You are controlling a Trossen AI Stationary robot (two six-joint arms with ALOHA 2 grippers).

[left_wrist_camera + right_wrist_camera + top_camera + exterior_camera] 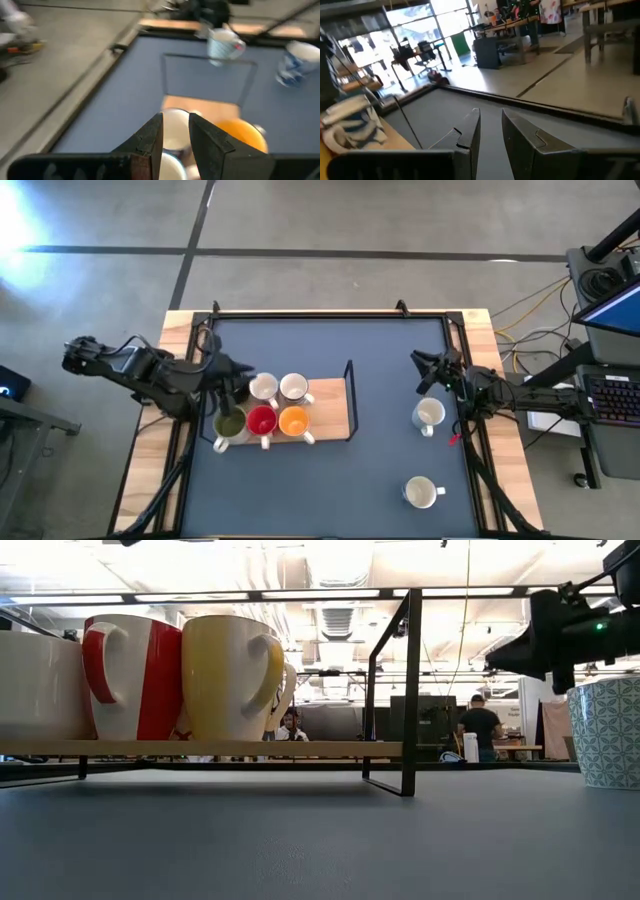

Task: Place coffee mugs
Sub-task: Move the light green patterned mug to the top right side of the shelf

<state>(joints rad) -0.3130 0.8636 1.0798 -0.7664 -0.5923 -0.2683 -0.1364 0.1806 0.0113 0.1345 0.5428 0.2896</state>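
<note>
Five mugs stand on a wooden tray (328, 408): two white ones (263, 387) (293, 387) at the back, and olive green (230, 423), red (261, 421) and orange (293, 421) in front. Two more white patterned mugs (429, 415) (422, 492) stand on the mat at the right. My left gripper (238, 377) hovers over the tray's left end, just above the white mug (172, 122), its fingers a little apart and holding nothing. My right gripper (425, 370) hangs above the mat, on the far side of the nearer patterned mug (608, 730), also slightly open and holding nothing. No dark blue mug shows.
A black wire frame (350, 400) rises at the tray's right end (410, 690). The dark mat (380, 480) lies bare between the tray and the right-hand mugs. A black rail (330, 314) and wooden borders run round the mat. People show in the room beyond (481, 725).
</note>
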